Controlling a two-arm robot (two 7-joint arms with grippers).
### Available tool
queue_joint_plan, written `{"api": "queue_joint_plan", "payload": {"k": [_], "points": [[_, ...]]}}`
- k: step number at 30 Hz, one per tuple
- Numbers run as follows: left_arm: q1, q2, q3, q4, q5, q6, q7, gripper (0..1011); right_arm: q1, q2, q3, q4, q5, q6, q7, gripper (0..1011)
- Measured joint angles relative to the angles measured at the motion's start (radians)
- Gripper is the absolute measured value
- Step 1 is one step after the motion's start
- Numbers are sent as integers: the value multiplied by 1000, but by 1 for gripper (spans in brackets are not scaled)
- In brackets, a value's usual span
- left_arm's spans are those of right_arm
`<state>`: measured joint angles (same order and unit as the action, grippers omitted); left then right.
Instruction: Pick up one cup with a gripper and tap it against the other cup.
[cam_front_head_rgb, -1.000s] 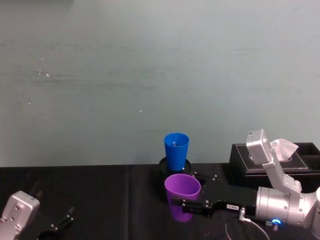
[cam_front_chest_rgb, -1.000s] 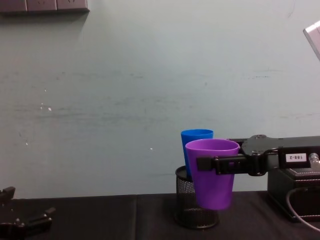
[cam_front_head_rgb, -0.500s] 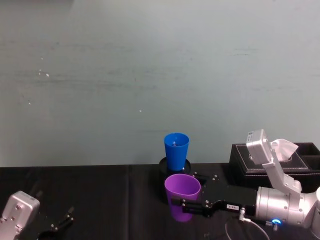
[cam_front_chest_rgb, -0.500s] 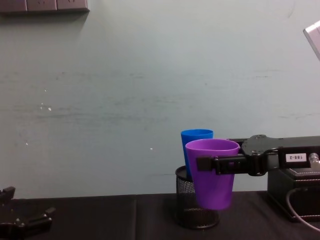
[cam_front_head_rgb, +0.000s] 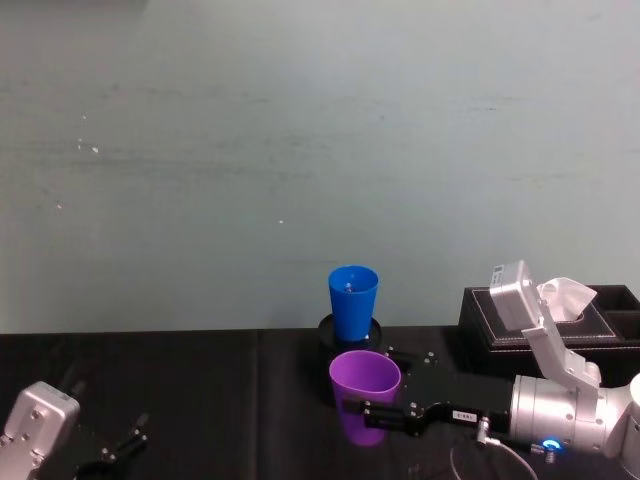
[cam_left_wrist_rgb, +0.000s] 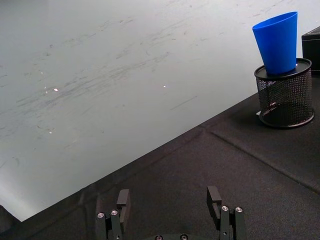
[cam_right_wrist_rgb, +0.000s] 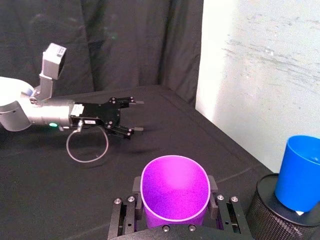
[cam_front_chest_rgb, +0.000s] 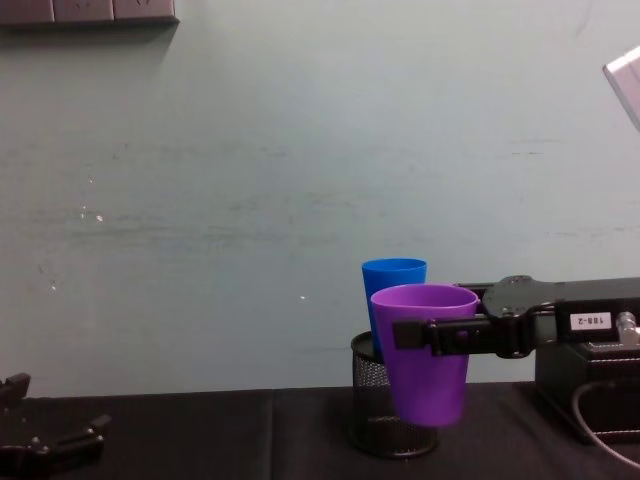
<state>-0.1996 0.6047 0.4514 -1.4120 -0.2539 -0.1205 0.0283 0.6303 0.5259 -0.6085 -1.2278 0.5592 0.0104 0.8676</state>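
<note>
**Two cups, one in the claw**

Biggest of all, a pale green wall (cam_front_head_rgb: 300, 150) with faint scratches. Below it, a table under a black cloth (cam_front_head_rgb: 200, 400). On the right, the silver right arm (cam_front_head_rgb: 570, 410) with a small blue ring light (cam_front_head_rgb: 548, 444), reaching in toward the middle. Behind that arm, a black box (cam_front_head_rgb: 490, 325) with a white tissue (cam_front_head_rgb: 565, 298) poking out of the top. Near the middle of the table, a round black mesh holder (cam_left_wrist_rgb: 286, 97). Standing on top of it, a plain bright blue plastic cup (cam_front_head_rgb: 352, 300), wide end up. Just in front of the holder, nearer the robot, a plain purple plastic cup (cam_front_chest_rgb: 428, 385), upright and held up off the cloth. A small gap between the two cups in the right wrist view, so not touching. Clamped on the purple cup near its rim, one finger on each side: the slim black right gripper (cam_front_head_rgb: 362, 408) with a little white number label (cam_front_chest_rgb: 587, 321). Down at the near left corner, low over the cloth and well apart from both cups, the black left gripper (cam_left_wrist_rgb: 168, 200), fingers spread wide.
</note>
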Motion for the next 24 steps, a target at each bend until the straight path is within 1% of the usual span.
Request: {"api": "queue_joint_plan", "payload": {"k": [7,16,18,24], "points": [[0,0,0,0,0,0,0,1000,13,-9,-2,30,0,0,-18,723],[0,0,0,0,0,0,0,1000,39,-35,0,88,-7,-21,-24,723],[0,0,0,0,0,0,0,1000,46,-44,0,103,-9,-28,-23,723],[0,0,0,0,0,0,0,1000,82,-88,0,189,-15,-68,-3,723]]}}
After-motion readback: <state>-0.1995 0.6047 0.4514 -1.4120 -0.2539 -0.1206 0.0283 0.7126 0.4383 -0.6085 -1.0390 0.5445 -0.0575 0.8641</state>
